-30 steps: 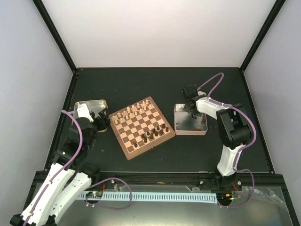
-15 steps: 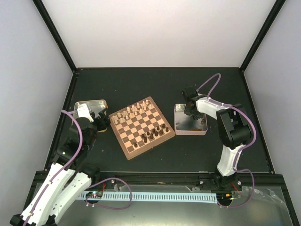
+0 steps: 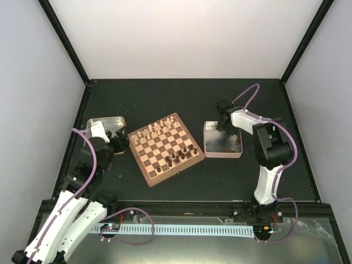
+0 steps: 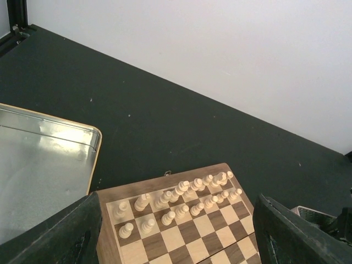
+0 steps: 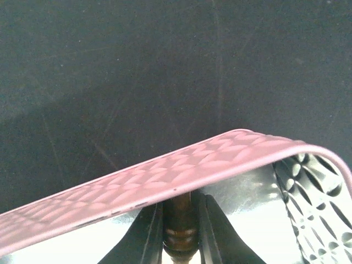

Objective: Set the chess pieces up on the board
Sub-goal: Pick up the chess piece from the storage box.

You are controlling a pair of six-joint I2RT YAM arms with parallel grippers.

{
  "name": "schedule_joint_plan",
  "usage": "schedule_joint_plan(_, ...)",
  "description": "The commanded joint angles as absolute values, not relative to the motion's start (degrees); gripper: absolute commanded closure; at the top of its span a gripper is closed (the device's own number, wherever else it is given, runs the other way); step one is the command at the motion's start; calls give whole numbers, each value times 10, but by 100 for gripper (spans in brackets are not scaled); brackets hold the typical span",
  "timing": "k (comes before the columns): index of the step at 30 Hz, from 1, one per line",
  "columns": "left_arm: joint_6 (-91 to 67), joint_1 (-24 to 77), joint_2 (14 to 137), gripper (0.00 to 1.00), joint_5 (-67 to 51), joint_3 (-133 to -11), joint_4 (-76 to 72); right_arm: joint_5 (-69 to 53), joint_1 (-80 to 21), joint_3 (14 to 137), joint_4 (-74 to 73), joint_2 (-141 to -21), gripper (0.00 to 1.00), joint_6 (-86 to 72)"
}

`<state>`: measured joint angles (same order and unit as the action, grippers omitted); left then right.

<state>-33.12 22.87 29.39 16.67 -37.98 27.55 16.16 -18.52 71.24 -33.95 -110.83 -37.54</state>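
The board [image 3: 165,148] lies at the table's middle, turned at an angle. Cream chess pieces [image 3: 153,132] fill its far-left rows, and several dark ones [image 3: 179,158] stand along its near-right side. My right gripper [image 3: 224,131] reaches down into the pink-sided tin [image 3: 237,154]. In the right wrist view it [image 5: 179,231] is shut on a dark brown piece [image 5: 179,220], just behind the tin's pink wall [image 5: 165,179]. My left gripper [image 4: 176,220] hangs open near the board's [image 4: 137,187] left corner, holding nothing.
A gold-sided tin [image 3: 104,127] sits left of the board beside my left wrist; its shiny inside [image 4: 38,170] looks bare. A few dark pieces [image 3: 226,148] lie loose in the pink tin. Black rails edge the dark table.
My right gripper has shut on a dark piece inside the pink tin, and its wrist has shifted slightly toward the tin's far side. The left arm has not moved.
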Motion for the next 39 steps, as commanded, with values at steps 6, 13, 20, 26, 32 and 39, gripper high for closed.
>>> schedule_joint_plan(6, -322, 224, 300, 23, 146, -381, 262, 88, -177, 672, -336, -1035, 92, -354)
schedule_joint_plan(13, -306, 224, 308, 22, 31, -362, 195, -80, -211, 579, -217, -877, 89, -315)
schedule_joint_plan(20, -314, 225, 345, 21, -153, -368, 118, -308, -311, 541, -33, -803, 88, -224)
schedule_joint_plan(26, -364, 223, 405, 20, -234, -414, 147, -429, -396, 570, 27, -819, 87, -143)
schedule_joint_plan(32, -428, 221, 450, 23, -332, -411, 96, -492, -431, 617, 12, -851, 87, -106)
schedule_joint_plan(39, -447, 217, 476, 50, -378, -409, 83, -488, -443, 643, 1, -872, 87, -105)
